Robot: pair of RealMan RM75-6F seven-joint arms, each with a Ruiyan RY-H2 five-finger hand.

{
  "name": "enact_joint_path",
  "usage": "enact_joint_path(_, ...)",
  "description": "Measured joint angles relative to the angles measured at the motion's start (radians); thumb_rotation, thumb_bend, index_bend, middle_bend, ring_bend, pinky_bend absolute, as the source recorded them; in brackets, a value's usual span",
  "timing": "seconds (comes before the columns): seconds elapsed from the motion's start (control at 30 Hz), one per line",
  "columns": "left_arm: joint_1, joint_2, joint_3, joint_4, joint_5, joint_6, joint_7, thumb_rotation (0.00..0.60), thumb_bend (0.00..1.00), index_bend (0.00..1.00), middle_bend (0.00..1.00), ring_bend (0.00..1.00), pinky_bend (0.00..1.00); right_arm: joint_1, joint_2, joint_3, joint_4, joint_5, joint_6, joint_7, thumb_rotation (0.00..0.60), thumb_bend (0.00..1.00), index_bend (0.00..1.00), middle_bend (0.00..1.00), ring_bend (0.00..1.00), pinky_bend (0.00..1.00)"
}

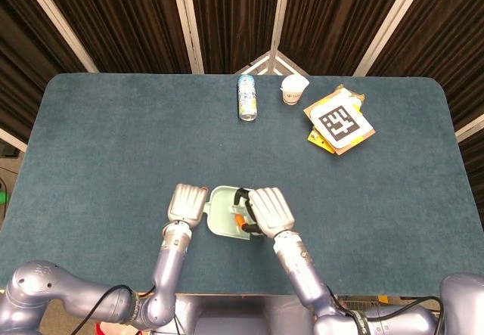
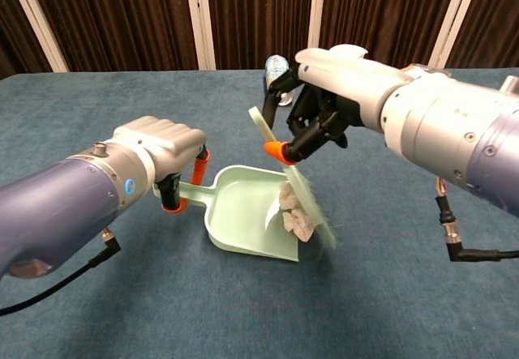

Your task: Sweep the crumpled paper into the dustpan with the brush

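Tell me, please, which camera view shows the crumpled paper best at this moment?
The chest view. There the crumpled paper shows as white lumps at the mouth of the dustpan, right against the brush held by the right hand. In the head view the right hand covers that spot, so the paper is hidden.
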Motion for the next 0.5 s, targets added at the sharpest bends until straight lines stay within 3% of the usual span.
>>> enact_joint_path(0.3,-0.004,-0.013,-0.004,0.008,-0.006,0.003,-0.002,0.600,0.57,0.61,1.00,0.98,1.00,0.020,0.019,0.030,-0.085,-0.013,0.007,0.037,0.600,0.50,0.82,0.85,0.84,0.76)
enact_joint_path(0.5,0.001,-0.010,-0.002,-0.006,-0.003,0.009,-0.008,0.600,0.57,0.61,1.00,0.98,1.00,0.024,0.041,0.050,-0.066,-0.021,0.044,0.042,0.600,0.51,0.82,0.85,0.84,0.76)
